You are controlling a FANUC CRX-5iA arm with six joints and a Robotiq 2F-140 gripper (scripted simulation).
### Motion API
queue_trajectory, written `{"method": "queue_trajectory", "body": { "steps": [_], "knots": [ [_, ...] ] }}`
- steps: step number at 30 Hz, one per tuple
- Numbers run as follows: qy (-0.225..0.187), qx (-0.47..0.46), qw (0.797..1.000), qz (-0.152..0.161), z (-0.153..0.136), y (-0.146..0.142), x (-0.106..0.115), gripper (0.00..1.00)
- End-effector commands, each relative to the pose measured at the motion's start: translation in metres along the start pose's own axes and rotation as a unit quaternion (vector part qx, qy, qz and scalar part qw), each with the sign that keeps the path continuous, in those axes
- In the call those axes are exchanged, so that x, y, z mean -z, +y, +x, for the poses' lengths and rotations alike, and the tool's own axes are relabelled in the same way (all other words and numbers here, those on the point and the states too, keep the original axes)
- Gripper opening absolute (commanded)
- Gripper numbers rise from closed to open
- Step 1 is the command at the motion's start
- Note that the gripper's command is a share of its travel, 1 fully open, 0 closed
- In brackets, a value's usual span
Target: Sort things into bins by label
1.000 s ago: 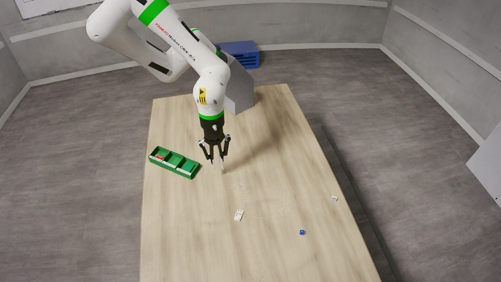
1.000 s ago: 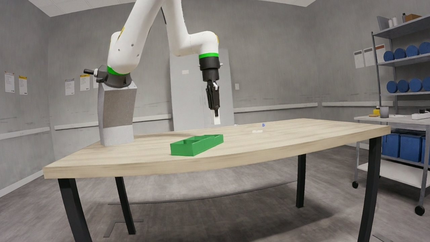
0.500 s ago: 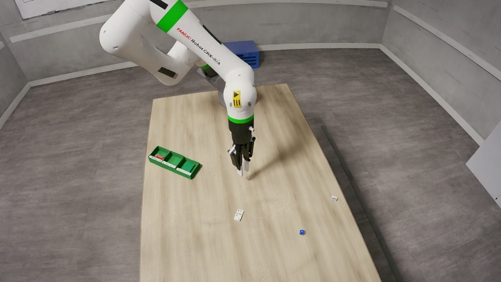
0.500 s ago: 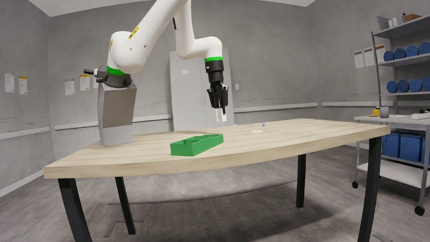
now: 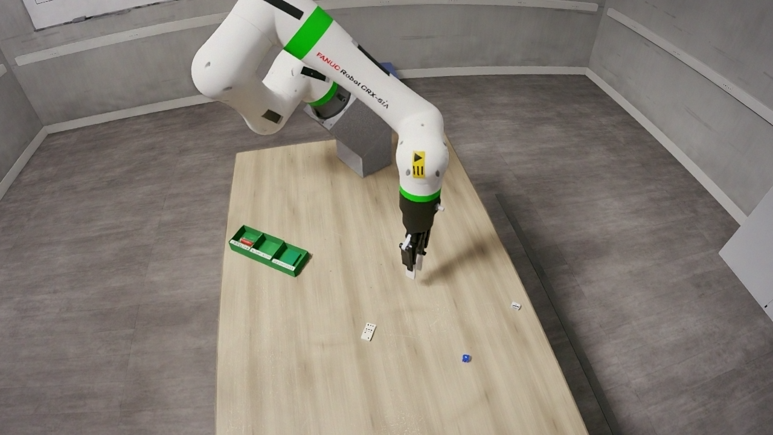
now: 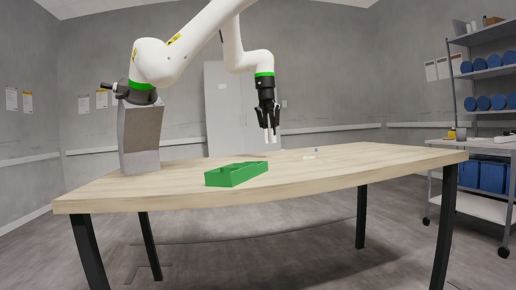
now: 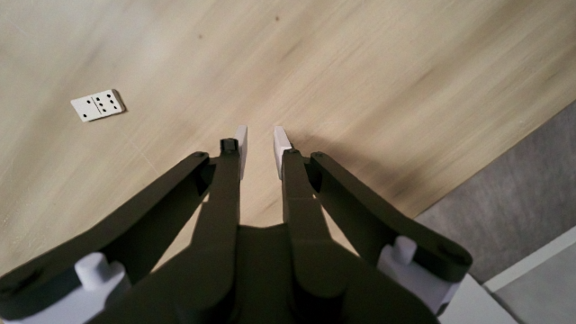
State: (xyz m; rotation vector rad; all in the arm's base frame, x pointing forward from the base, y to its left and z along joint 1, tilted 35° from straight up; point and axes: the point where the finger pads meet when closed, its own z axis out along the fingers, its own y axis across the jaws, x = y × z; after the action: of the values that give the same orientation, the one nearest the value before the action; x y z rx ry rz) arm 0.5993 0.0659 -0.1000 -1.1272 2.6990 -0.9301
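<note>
Narrowly parted hand hovers beyond green tray; three pieces lie loose

The green tray (image 5: 269,273) (image 6: 220,179), with three labelled compartments, stands flat on the bench (image 5: 324,378) (image 6: 360,155) (image 7: 180,67). A red piece (image 5: 246,242) lies in its end compartment, the one farthest from the hand (image 5: 414,270) (image 6: 270,140) (image 7: 261,135). The label wording is too small to read.

The hand hangs above the bench, well apart from the tray, fingertips down. Its fingers stand a little open, with a narrow gap and nothing gripped between them.

Of the loose pieces, the white domino (image 5: 368,331) (image 6: 308,157) (image 7: 98,105) lies nearest the tray, face up, showing two pips and six. The blue die (image 5: 465,357) (image 6: 316,149) sits farther from the tray. Farthest from it, near the bench's long edge, rests a small white piece (image 5: 515,306) with dark marks.

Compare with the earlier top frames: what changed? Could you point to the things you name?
The end effector (image 5: 415,270) (image 6: 270,141) (image 7: 260,139) moved right in the top view and turned. Nothing grasped or released. Domino (image 5: 368,331) (image 6: 308,157) (image 7: 99,104), blue die (image 5: 465,357) (image 6: 316,149), small white piece (image 5: 515,306) (image 6: 283,149), green bins (image 5: 302,264) (image 6: 218,180) and red piece (image 5: 246,242): unmoved.
</note>
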Motion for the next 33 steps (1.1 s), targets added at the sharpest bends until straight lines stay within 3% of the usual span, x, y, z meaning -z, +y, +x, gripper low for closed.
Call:
{"method": "queue_trajectory", "body": {
  "steps": [1,33],
  "knots": [
    [0.007,0.0,1.0,-0.003,-0.025,0.006,-0.001,0.26],
    [0.007,0.0,1.0,-0.003,-0.261,0.089,0.0,0.26]
  ]
}}
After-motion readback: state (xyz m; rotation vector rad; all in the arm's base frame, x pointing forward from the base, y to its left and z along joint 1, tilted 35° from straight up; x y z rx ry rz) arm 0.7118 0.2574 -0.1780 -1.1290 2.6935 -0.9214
